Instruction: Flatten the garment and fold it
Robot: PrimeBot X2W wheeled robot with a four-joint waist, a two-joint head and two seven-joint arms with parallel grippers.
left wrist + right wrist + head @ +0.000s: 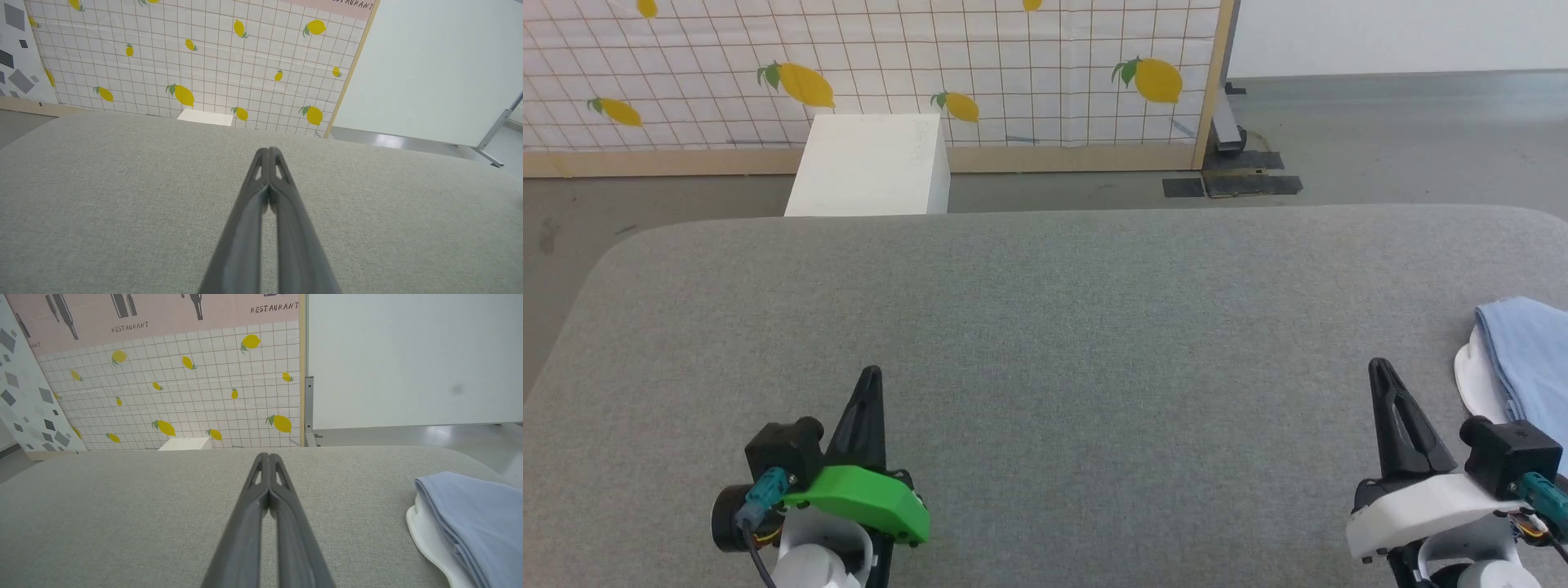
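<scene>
The garment (1525, 351) is a light blue knit piece with a white part under its left edge, lying bunched at the far right of the grey table (1045, 327). In the right wrist view the garment (478, 518) lies to the right of my fingers. My right gripper (1378, 365) is shut and empty, just left of the garment and apart from it. At the lower left my left gripper (872, 372) is shut on nothing, far from the garment. Both pairs of fingertips press together in the wrist views, left gripper (269, 150), right gripper (267, 455).
A white box (870, 166) stands on the floor beyond the table's far edge. Behind it runs a lemon-patterned grid screen (866, 73) with a wooden frame. Grey floor lies to the right of the screen.
</scene>
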